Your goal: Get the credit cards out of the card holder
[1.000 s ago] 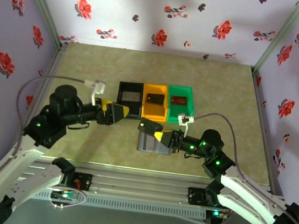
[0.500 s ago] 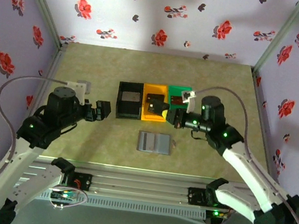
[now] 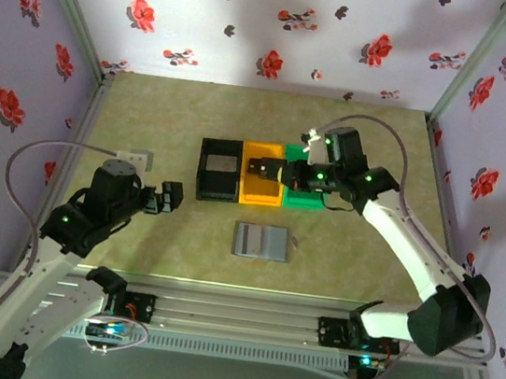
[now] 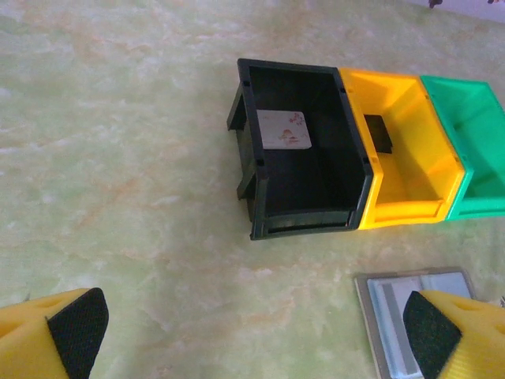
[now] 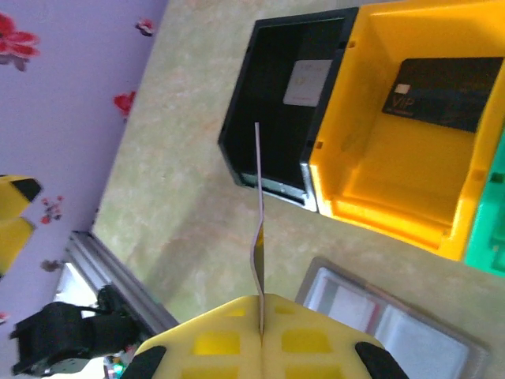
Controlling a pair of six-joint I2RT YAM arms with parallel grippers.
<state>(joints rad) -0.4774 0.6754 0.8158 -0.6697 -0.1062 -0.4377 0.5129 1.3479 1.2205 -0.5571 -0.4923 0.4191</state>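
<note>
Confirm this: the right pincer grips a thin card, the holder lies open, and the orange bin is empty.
Wrong: the orange bin holds a dark card, as the right wrist view shows. The right pincer does grip a thin card, and the holder lies open.

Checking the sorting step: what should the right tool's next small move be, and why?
Probably lower over a bin and open: the right tool is shut on a thin card, edge-on, hanging near the black bin and orange bin border. Which bin suits it I cannot tell.
</note>
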